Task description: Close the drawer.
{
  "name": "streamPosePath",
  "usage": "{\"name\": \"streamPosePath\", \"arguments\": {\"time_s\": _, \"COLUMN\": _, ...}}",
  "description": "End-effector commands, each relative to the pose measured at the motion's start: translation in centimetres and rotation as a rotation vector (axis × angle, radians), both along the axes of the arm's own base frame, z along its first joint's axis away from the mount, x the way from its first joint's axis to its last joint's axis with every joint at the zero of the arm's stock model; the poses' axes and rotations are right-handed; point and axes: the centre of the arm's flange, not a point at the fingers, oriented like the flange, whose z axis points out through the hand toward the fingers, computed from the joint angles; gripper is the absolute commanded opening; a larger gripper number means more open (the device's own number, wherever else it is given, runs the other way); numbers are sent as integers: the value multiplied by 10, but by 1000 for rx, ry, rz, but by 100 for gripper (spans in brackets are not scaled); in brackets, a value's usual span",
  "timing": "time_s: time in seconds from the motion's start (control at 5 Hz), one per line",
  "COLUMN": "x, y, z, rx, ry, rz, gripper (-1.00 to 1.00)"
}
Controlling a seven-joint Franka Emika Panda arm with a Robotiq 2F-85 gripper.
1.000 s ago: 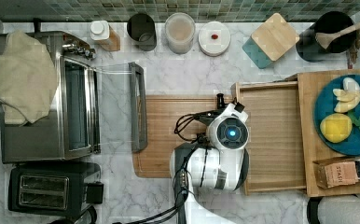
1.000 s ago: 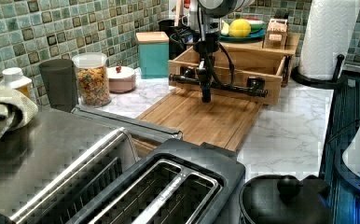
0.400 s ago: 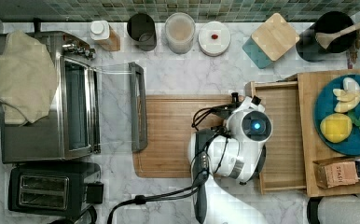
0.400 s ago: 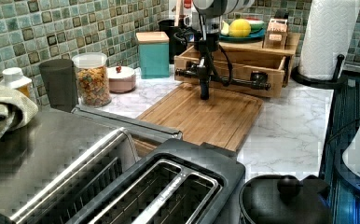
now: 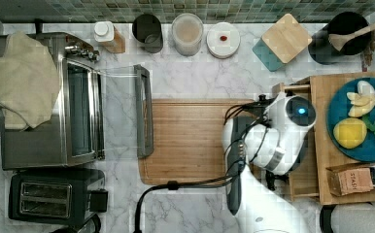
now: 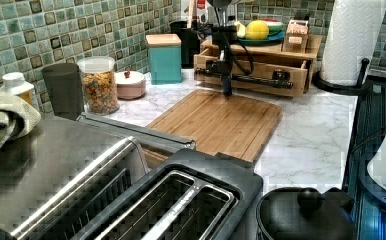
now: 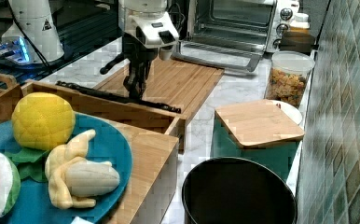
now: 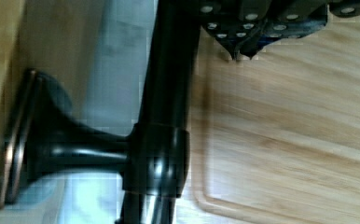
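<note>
Drawer sits under the wooden stand at upper centre-right of the left view, front still standing out from the stand. Its black bar handle runs along the front. Gripper hangs just in front of the handle, above the cutting board's far edge; the fingers are nearly together. Marble worktop lies bare to the left view's right of the board. In the top view the arm hides most of the drawer front.
</note>
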Motion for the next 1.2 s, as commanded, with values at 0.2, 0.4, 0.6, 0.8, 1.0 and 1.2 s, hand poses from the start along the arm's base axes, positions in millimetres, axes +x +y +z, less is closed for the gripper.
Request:
{"name": "streamPosePath", "arguments": {"time_s": 0.2, "x": -10, "y": -273, "z": 119, "rx": -260, "ry": -285, "rz": -82, "gripper": -100}}
{"name": "streamPosePath", "arguments": {"time_s": 0.4, "x": -25, "y": -272, "z": 120, "rx": -299, "ry": -320, "rz": -145, "gripper": -100}}
{"name": "streamPosePath", "arguments": {"time_s": 0.6, "x": -44, "y": -243, "z": 130, "rx": -316, "ry": -293, "rz": -237, "gripper": -100}}
{"name": "streamPosePath", "arguments": {"time_s": 0.8, "x": -44, "y": -243, "z": 130, "rx": -316, "ry": -294, "rz": -238, "gripper": -100}}
{"name": "streamPosePath", "arguments": {"time_s": 1.0, "x": -44, "y": -243, "z": 130, "rx": -316, "ry": -294, "rz": -236, "gripper": -100}}
{"name": "streamPosePath", "arguments": {"time_s": 1.2, "x": -44, "y": -243, "z": 130, "rx": -316, "ry": -294, "rz": -238, "gripper": -100}}
